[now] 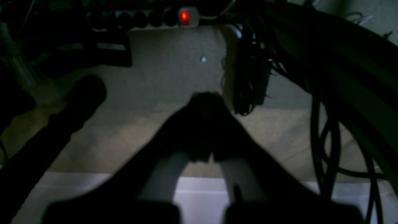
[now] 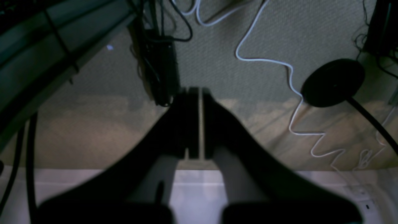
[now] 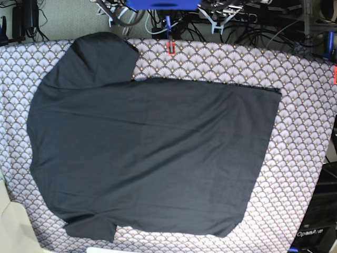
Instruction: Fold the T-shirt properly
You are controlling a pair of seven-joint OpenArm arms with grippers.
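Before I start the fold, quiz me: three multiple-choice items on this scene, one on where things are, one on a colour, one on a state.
1. Where does the T-shirt lie?
A. spread flat on the tablecloth
B. bunched on the floor
C. hanging off a pincer

2. What colour is the lit switch on the power strip in the left wrist view?
A. green
B. red
C. blue

3. How do the two pincers stand?
A. both wide open
B. one gripping a sleeve
C. both shut, holding nothing

Answers: 1 A, the base view shows it laid out with a sleeve at top left. 2 B, it glows red. 3 C, the left pincer and right pincer have tips together, with only floor beyond.
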